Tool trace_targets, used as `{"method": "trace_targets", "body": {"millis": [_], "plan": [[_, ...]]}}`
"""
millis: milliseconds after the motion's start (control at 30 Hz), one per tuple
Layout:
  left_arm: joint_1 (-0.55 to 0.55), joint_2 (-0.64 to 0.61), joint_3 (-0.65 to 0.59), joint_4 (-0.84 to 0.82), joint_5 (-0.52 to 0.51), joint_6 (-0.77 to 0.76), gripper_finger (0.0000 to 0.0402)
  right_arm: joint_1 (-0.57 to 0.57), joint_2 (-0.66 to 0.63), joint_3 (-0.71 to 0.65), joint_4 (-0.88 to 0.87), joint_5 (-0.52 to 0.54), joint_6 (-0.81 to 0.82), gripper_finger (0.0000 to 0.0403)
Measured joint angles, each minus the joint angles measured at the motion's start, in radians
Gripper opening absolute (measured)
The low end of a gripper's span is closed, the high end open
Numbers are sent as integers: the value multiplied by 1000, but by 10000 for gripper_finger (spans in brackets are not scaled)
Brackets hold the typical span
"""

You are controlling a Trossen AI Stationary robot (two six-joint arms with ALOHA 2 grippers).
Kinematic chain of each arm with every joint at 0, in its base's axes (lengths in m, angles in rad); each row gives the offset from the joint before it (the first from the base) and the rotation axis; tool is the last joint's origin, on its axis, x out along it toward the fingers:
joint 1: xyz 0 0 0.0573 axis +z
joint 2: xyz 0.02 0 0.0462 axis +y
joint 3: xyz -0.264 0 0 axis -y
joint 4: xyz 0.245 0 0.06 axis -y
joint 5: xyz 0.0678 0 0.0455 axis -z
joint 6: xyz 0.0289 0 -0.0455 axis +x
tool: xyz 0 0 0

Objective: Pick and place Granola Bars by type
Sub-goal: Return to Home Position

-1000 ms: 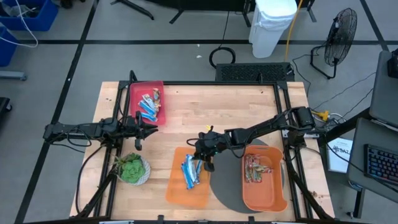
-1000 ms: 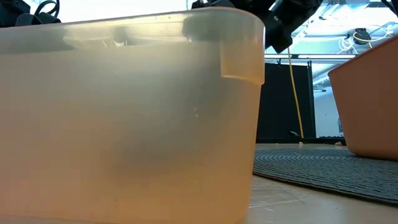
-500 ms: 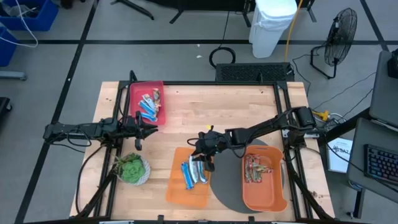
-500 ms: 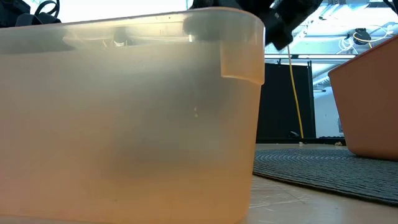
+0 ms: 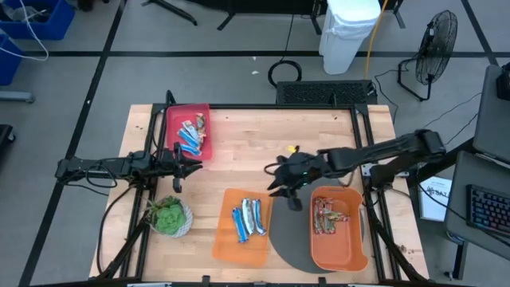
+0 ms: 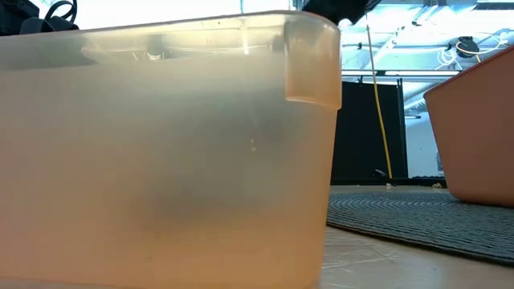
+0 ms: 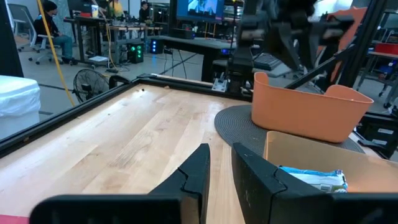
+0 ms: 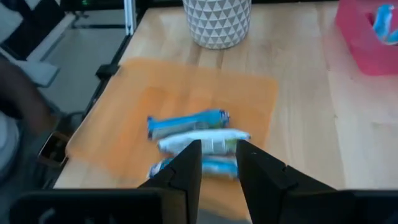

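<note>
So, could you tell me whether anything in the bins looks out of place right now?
One thing: in the left orange bin, a pale silvery bar lies right beside the blue bars, so the types look mixed there. It may only be a wrapper turned over; I cannot tell.

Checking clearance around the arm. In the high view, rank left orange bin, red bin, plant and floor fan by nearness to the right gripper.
1. left orange bin, just left of the right gripper.
2. red bin and plant, both far left: too close to call.
3. floor fan, off the table, top right.
</note>
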State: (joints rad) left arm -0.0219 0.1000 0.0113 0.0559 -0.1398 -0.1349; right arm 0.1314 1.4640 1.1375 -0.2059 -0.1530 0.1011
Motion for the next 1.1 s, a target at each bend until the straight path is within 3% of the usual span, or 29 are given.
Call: {"method": "trace_targets", "body": {"millis": [100, 233, 567, 833, 1100], "plan": [[0, 0, 0, 0, 0, 0, 72, 0, -98, -35, -69, 1, -12, 91], [0, 0, 0, 0, 0, 0, 72, 1, -245, -149, -34, 17, -11, 91], [0, 0, 0, 0, 0, 0, 72, -1, -654, -583, 208, 338, 51, 91], [0, 0, 0, 0, 0, 0, 72, -1, -957, -850, 429, 341, 18, 91], [0, 0, 0, 0, 0, 0, 72, -1, -1213, -977, 463, 392, -40, 91]]}}
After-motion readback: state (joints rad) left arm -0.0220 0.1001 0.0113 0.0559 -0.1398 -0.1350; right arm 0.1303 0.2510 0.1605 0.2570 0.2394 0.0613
